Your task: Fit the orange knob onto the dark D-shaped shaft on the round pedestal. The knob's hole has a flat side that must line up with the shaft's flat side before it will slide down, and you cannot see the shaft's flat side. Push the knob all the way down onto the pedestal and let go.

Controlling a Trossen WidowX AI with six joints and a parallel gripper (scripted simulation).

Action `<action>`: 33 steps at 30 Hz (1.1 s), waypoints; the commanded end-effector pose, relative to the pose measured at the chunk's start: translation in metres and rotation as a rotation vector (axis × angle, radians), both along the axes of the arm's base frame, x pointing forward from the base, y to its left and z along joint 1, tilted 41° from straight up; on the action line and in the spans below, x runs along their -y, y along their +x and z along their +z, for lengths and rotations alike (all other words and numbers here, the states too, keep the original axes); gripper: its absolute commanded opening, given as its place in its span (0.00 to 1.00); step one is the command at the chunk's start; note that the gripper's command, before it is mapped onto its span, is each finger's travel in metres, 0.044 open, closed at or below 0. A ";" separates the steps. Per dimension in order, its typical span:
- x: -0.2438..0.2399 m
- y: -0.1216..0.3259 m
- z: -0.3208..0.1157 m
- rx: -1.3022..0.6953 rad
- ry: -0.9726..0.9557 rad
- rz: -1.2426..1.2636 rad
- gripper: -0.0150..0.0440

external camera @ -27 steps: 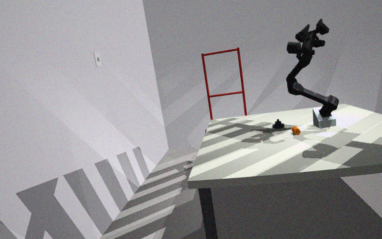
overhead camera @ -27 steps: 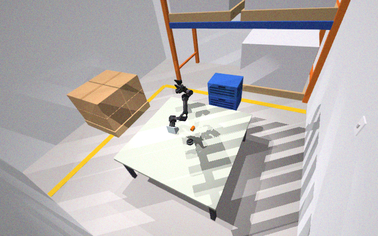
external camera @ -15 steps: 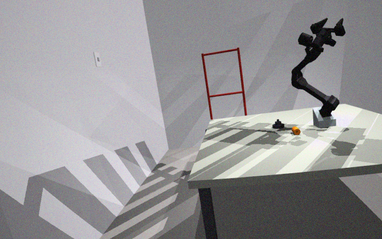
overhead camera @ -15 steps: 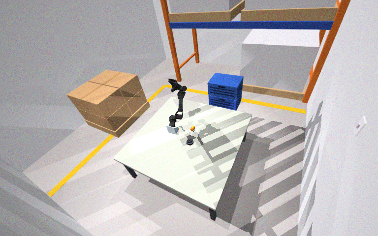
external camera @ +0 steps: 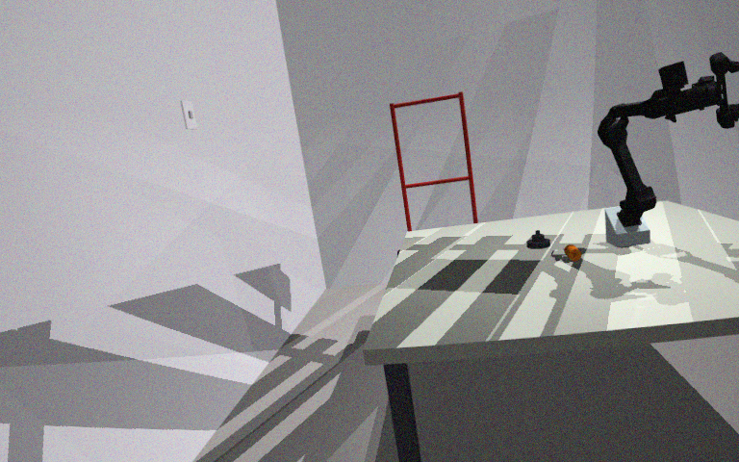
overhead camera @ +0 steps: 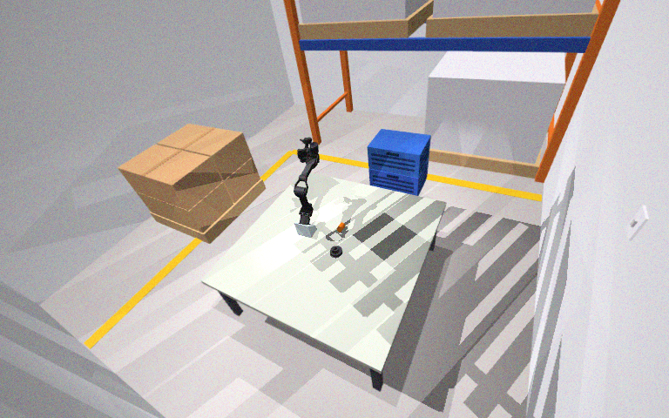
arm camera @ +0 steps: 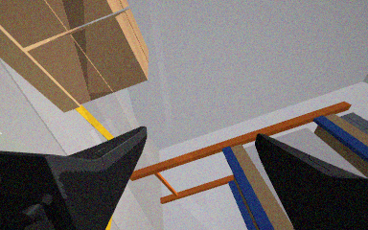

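The orange knob lies on the table, apparently on its side, close to the arm's base. The dark round pedestal stands a short way from the knob, with its shaft upright and bare. The shaft's flat side cannot be made out. My gripper is open and empty, raised high above the table and far from knob and pedestal. It points away from them, and the wrist view shows neither. In the exterior view its fingers are partly cut off at the right edge.
The arm's pale base block sits on the table beside the knob. Beyond the table are a large carton, blue crates and an orange-and-blue rack. A red frame stands behind the table.
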State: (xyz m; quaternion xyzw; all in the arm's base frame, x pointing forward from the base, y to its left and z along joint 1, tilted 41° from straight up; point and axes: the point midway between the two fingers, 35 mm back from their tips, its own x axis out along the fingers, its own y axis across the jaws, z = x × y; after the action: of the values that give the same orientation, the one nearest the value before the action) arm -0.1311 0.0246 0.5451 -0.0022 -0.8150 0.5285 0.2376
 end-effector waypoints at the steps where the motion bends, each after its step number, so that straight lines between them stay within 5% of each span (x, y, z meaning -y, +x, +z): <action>1: -0.075 0.008 -0.021 -0.082 -0.385 -0.107 1.00; 11: -0.225 0.123 -0.112 -0.703 -1.308 -0.383 1.00; 20: -0.244 0.271 -0.225 -1.729 -1.794 -0.449 1.00; 27: -0.184 0.362 -0.320 -2.787 -1.722 -0.207 1.00; 33: -0.100 0.396 -0.396 -3.696 -1.101 0.389 1.00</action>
State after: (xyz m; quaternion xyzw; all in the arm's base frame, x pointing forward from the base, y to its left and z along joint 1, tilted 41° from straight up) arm 0.2569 0.1631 0.1815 -0.3943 -0.6114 -0.1976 -0.6571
